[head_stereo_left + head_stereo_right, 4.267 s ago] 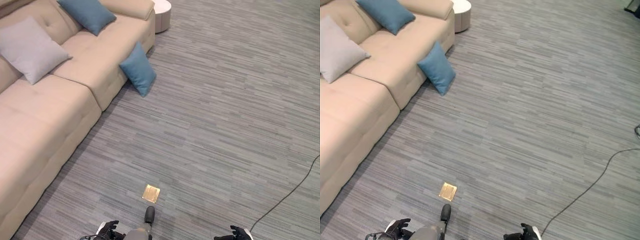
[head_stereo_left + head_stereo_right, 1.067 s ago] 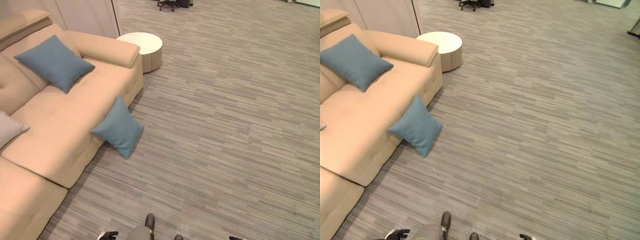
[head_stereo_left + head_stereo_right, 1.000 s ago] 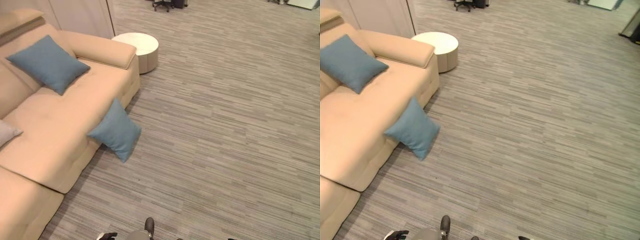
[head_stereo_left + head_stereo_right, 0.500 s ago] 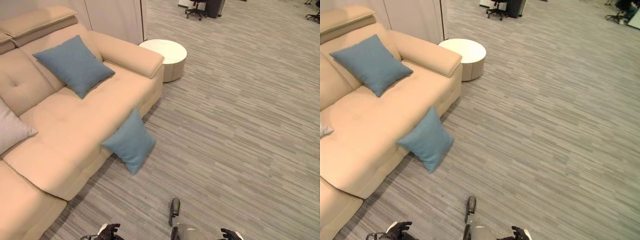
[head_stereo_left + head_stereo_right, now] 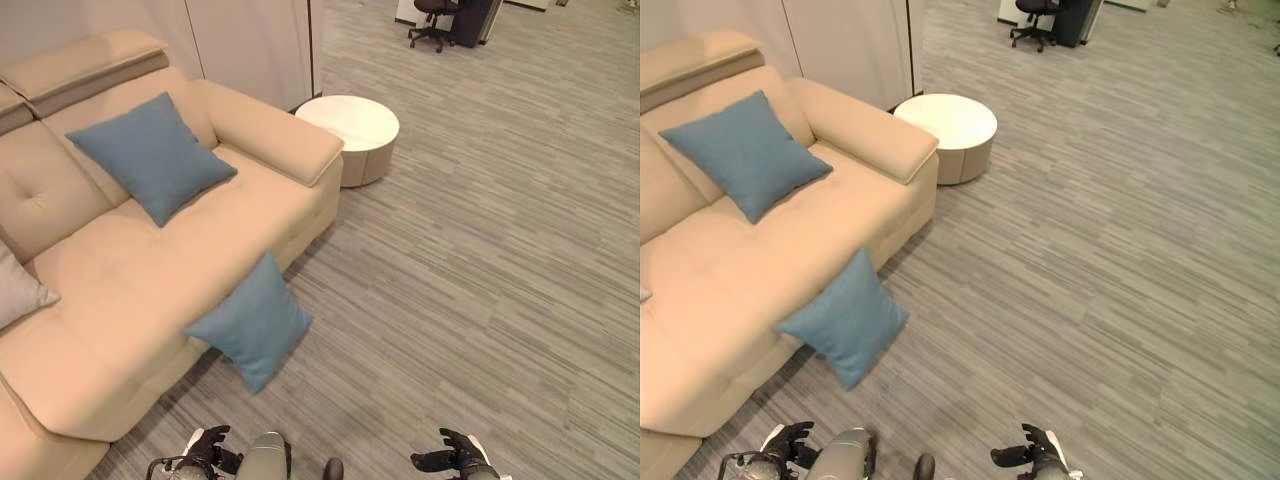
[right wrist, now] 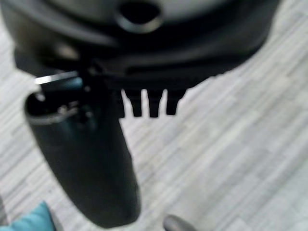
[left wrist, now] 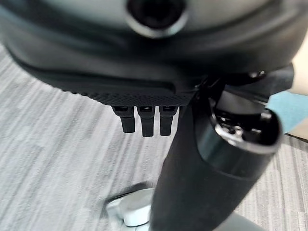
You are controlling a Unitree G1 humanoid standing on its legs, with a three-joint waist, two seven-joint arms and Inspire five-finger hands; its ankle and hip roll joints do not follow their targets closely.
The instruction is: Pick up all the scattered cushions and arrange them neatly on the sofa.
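In the left eye view I am looking down at the blue cushion on the floor point(image 5: 252, 322); it is leaning on one corner against the front of the sofa point(image 5: 120, 300), ahead of me and toward my left; a second blue cushion point(image 5: 150, 155) is already resting on the seat against the backrest, and a grey cushion point(image 5: 20, 290) is showing at the edge. My left hand point(image 5: 207, 445) is hanging low, just short of the floor cushion and almost straight below it — my right hand point(image 5: 450, 458) is well apart from it, off to the right.

In the right eye view the same layout is showing; the floor cushion is standing as a diamond, its upper edge touching the sofa front; the round white side table point(image 5: 950, 130) is sitting beyond the armrest, clear of the path.

In the left wrist view the fingers point(image 7: 142, 124) are hanging relaxed and uncurled, holding nothing, with a sliver of blue cushion beside them.

In the right wrist view the fingers point(image 6: 153, 107) are likewise hanging loose and empty over the carpet point(image 6: 231, 144); I judge the left hand the one to reach — forward and slightly leftward.
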